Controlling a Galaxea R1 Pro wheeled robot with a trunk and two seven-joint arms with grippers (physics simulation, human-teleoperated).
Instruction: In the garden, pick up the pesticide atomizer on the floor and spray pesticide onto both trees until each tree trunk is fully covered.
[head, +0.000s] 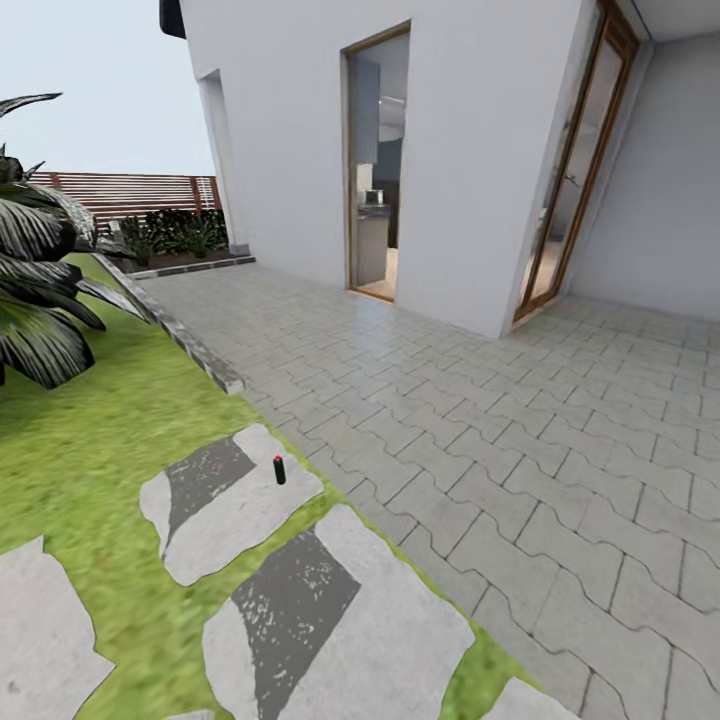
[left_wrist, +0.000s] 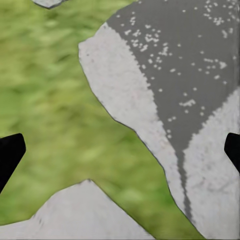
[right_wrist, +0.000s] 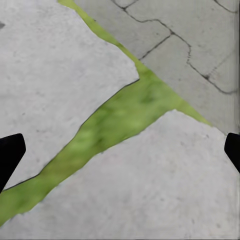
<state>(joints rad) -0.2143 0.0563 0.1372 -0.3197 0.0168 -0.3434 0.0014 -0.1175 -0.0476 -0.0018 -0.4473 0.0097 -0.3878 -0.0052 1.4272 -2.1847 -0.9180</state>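
The pesticide atomizer (head: 279, 469), a small dark bottle with a red top, stands upright on a whitish stone slab (head: 240, 510) of the floor, at the edge of the lawn (head: 80, 450). It is some way ahead of me, in the lower left of the head view. My left gripper (left_wrist: 120, 150) hangs open above grass and a grey-and-white slab, with nothing between its fingers. My right gripper (right_wrist: 120, 150) is open too, over pale slabs split by a strip of grass. The tree trunks are out of view.
Grey paving (head: 520, 420) spreads to the right, up to a white house wall (head: 470, 160) with an open doorway (head: 378, 160). A dark spiky palm (head: 35, 270) leans in at the left. A stone kerb (head: 185, 340) edges the lawn. A brown slat fence (head: 130, 190) closes the far side.
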